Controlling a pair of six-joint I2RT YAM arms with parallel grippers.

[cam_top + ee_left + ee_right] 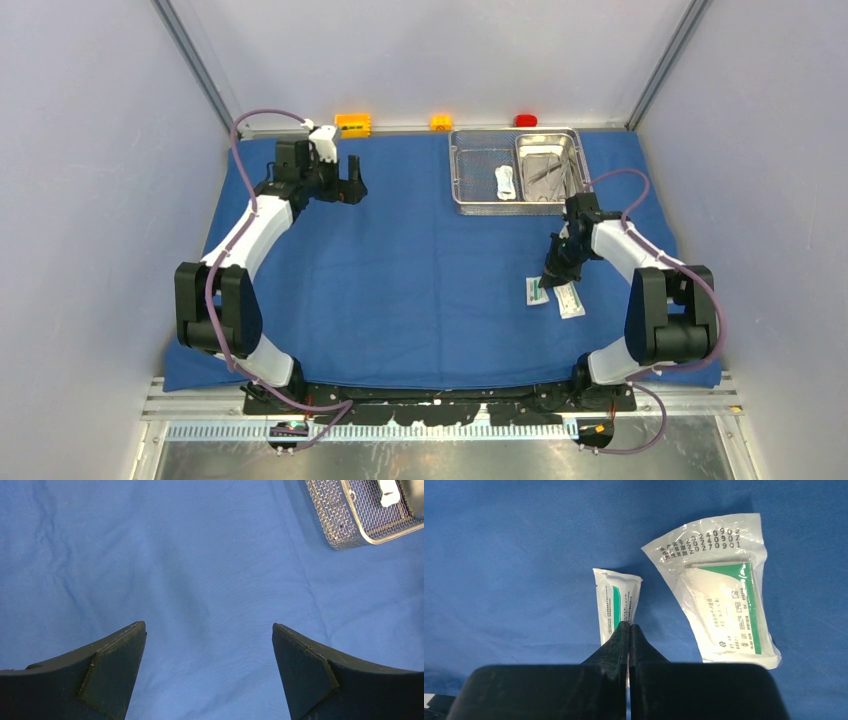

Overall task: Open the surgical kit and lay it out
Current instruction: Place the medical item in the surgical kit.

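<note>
The blue cloth lies spread over the table. At its back right stands the steel mesh tray, with a white packet in it and the smaller steel pan holding thin steel instruments. My right gripper is low over the cloth, shut on the right edge of a small white-green packet. A larger white-green packet lies flat just right of it. My left gripper hangs open over bare cloth at the back left, holding nothing.
Orange, yellow and red blocks sit along the back edge beyond the cloth. Grey walls close in both sides. In the left wrist view a corner of the mesh tray shows at the upper right.
</note>
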